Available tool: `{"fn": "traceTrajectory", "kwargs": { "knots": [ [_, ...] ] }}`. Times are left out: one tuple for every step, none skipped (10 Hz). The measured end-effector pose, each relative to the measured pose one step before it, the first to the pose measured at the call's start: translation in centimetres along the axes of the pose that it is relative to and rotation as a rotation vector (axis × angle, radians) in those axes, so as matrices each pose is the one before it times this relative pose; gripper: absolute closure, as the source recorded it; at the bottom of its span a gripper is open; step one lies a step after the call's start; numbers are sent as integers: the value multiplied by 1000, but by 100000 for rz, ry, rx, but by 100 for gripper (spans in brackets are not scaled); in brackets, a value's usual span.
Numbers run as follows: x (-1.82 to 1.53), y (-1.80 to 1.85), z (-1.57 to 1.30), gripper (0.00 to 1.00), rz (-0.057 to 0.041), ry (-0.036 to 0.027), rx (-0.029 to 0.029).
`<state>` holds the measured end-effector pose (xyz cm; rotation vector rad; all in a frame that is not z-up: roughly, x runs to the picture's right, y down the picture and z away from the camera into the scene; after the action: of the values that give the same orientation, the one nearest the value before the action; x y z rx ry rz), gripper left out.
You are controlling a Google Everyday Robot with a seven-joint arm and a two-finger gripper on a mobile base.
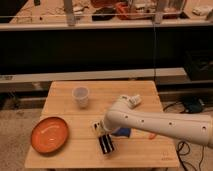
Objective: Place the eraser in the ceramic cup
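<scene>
On the wooden desk [60, 91] the orange plate [50, 135] is furthest left. It lies flat, left of the ceramic cup [80, 96] and closer to the desk's front edge, well apart from it. The ceramic cup stands upright toward the back of the desk, mouth up, with bare wood all around it.

The end effector is in front of the cup and a little to its right, near the front edge. Its tip is a dark striped block with its long side running roughly front to back, slightly angled. It is outside the cup and well apart from it.

The end effector [101, 131] is held above the desk. I cannot tell whether it is open, closed, or gripping the eraser.

A blue pad [123, 132] shows partly from under the arm, further right of the cup and nearer the front. The white bottle [131, 100] lies on its side, right of the cup near the back. The white arm [160, 123] reaches in from the right edge, passing in front of the bottle.
</scene>
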<state>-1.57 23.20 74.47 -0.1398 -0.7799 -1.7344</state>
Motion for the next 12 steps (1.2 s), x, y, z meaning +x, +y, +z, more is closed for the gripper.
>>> {"fn": "traceTrajectory", "kwargs": {
  "knots": [
    [108, 213, -180, 85, 741, 420, 37],
    [342, 480, -735, 91, 1483, 616, -335],
    [166, 152, -364, 92, 422, 114, -109],
    [259, 179, -163, 92, 354, 303, -184],
    [316, 192, -110, 92, 430, 333, -134],
    [95, 213, -109, 92, 628, 194, -5],
    [479, 580, -318, 90, 1162, 421, -271],
    [647, 450, -166, 88, 985, 335, -106],
    [637, 347, -257, 91, 1030, 401, 15],
    [529, 490, -240, 93, 982, 530, -257],
    [151, 237, -78, 93, 585, 185, -172],
    [273, 51, -123, 93, 514, 388, -103]
  ]
}}
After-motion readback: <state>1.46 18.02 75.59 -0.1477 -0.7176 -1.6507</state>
